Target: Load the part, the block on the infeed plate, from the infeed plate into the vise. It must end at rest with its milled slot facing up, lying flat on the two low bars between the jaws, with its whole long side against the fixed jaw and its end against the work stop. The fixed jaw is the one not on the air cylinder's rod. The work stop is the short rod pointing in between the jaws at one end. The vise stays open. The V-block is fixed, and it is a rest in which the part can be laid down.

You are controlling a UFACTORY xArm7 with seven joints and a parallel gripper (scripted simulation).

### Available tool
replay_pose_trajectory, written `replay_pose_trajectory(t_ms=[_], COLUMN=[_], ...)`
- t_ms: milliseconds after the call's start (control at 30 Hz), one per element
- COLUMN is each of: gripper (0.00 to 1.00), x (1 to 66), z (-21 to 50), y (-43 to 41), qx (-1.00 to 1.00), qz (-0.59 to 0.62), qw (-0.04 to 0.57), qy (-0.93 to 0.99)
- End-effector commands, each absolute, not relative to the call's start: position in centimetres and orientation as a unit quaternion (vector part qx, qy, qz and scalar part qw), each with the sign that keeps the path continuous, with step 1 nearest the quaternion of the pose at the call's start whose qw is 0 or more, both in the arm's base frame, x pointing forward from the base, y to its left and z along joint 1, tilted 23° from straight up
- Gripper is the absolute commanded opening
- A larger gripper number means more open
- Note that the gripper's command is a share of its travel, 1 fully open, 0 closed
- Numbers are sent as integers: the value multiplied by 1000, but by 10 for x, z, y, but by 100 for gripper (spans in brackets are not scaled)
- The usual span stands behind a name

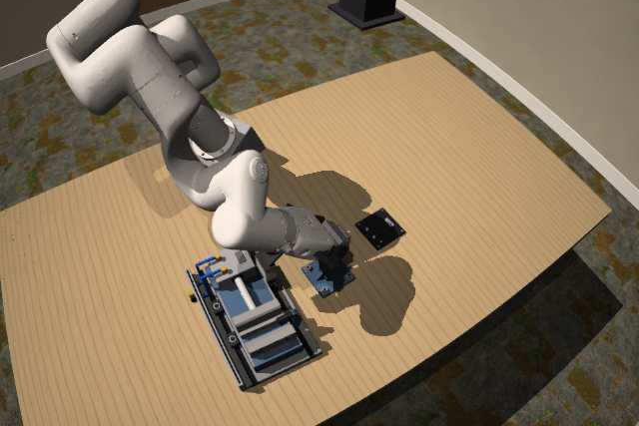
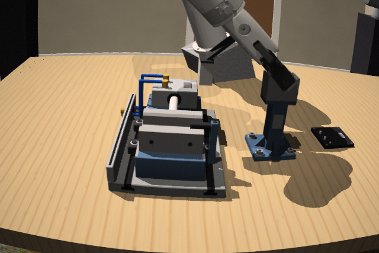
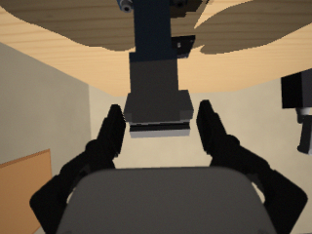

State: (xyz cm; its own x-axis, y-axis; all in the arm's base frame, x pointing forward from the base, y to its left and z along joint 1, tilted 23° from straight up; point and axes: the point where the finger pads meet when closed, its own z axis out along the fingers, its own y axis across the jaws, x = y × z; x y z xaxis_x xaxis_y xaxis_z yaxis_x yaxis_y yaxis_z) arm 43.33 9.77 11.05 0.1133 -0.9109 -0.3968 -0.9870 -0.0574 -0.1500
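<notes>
I see the part (image 3: pixel 159 130) lying in the V-block (image 2: pixel 279 90), away from the black infeed plate (image 2: pixel 331 137) and the vise (image 2: pixel 171 140) on the desk (image 2: pixel 61 182). My claw (image 3: pixel 158 128) is apart, one finger at each side, holding nothing.

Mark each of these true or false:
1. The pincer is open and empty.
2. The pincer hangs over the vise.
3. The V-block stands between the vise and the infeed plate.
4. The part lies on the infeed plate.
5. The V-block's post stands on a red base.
1. True. The pincer has its fingers spread with nothing gripped.
2. False. It is at the V-block, beside the vise.
3. True. The infeed plate lies on the V-block's far side from the vise.
4. False. No block shows on the plate.
5. False. The base is blue.
</notes>
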Motion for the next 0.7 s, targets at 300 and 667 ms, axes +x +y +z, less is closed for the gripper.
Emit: replay_pose_trajectory(t_ms=[300,667], gripper=[89,0], x=[434,434], z=[112,112], y=[98,98], qx=[-721,-721], qz=[97,97], qw=[195,195], qy=[658,658])
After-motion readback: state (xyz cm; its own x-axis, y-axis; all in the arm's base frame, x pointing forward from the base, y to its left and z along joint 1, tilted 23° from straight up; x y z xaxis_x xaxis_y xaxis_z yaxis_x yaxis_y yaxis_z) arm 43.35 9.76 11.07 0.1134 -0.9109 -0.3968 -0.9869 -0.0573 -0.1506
